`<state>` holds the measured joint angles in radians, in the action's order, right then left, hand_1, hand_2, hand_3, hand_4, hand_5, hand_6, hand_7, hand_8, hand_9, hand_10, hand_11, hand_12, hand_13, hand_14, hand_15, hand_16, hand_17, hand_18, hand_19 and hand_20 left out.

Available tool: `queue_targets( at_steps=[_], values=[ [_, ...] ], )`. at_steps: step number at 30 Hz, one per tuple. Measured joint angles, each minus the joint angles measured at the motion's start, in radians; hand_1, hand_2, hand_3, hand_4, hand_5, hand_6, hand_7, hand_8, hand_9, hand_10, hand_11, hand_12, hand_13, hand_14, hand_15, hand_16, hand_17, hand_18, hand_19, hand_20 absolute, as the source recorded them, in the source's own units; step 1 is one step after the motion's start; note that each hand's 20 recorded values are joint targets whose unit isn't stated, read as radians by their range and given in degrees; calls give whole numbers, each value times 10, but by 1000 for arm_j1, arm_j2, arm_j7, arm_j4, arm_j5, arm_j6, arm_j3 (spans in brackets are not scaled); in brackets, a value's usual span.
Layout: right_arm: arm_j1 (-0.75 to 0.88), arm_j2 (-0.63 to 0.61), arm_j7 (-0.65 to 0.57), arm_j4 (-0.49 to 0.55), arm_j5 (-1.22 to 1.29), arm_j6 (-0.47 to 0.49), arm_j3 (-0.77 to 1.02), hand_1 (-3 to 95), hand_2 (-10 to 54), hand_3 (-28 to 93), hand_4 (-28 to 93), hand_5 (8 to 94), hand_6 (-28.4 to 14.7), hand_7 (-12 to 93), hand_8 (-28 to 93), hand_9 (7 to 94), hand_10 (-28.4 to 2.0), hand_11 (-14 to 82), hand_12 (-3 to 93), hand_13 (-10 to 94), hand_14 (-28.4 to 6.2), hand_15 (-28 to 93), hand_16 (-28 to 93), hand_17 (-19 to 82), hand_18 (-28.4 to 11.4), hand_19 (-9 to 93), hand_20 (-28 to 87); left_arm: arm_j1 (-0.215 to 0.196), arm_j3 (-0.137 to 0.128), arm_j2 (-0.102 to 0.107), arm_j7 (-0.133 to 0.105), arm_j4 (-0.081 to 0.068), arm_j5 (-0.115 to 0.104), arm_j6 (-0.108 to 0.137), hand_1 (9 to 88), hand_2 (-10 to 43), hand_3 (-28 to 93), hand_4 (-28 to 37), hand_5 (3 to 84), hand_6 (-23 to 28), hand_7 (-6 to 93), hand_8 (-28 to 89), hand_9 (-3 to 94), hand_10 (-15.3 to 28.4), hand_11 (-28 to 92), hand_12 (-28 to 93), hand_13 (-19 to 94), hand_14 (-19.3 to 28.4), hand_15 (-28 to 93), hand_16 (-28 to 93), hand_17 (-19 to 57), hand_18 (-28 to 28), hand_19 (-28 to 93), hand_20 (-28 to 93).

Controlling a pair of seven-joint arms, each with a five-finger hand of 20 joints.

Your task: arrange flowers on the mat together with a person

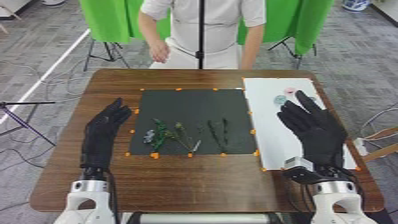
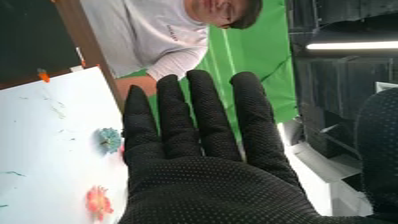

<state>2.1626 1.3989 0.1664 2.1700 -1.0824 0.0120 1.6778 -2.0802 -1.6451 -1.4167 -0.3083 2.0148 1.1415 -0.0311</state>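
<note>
With left hand [image 1: 103,127] half open, right hand [image 1: 318,131] wide open and both empty, we should pinch the blue-green flower [image 2: 108,140] lightly from above.

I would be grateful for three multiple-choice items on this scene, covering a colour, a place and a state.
1. Which flower colours show on the white mat?
A) Yellow and purple
B) Pink and blue-green
C) Black and orange

2. Where do the leafy green stems lie?
A) On the dark mat
B) On the white mat
C) On the floor

3. How is the right hand?
A) In a fist
B) Gripping a stem
C) Open

1 B: a pink flower and a blue-green flower lie there.
2 A: the head view shows them there.
3 C: its fingers are straight.
</note>
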Motion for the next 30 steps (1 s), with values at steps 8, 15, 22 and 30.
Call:
queue_targets(
  at_steps=[8, 15, 22, 30],
  values=[
    [5, 3, -12, 2, 18, -2, 0, 57, 65, 753, -192, 411, -17, 101, -83, 453, -164, 53, 123, 356, -151, 113, 171, 171, -151, 91, 289, -3, -4, -6, 7, 0, -2, 1, 258, -61, 664, -197, 437, 51, 63, -54, 421, 124, 135, 163, 366, 145, 107, 21, 97, 84, 24, 197],
    [5, 4, -20, 3, 18, 0, -1, 57, 67, 754, -191, 420, -17, 106, -84, 467, -165, 56, 126, 370, -150, 117, 176, 175, -153, 99, 290, -5, -9, -8, 10, 1, -8, 1, 259, -60, 662, -199, 437, 51, 63, -54, 422, 124, 135, 163, 365, 145, 107, 21, 97, 84, 24, 197],
    [5, 5, -21, 4, 20, 0, -1, 56, 67, 758, -191, 423, -18, 108, -85, 472, -165, 56, 128, 375, -149, 119, 178, 176, -153, 102, 289, -6, -11, -9, 15, 1, -8, 1, 258, -60, 663, -198, 437, 52, 61, -54, 422, 123, 136, 164, 365, 145, 107, 21, 96, 85, 24, 196],
    [5, 5, -22, 4, 20, 0, -2, 57, 69, 757, -192, 424, -19, 107, -85, 474, -165, 56, 129, 378, -150, 119, 180, 177, -153, 103, 289, -6, -17, -10, 17, 1, -9, 1, 258, -59, 663, -197, 437, 52, 60, -53, 421, 124, 135, 163, 365, 145, 107, 21, 95, 84, 24, 196]
  ],
)
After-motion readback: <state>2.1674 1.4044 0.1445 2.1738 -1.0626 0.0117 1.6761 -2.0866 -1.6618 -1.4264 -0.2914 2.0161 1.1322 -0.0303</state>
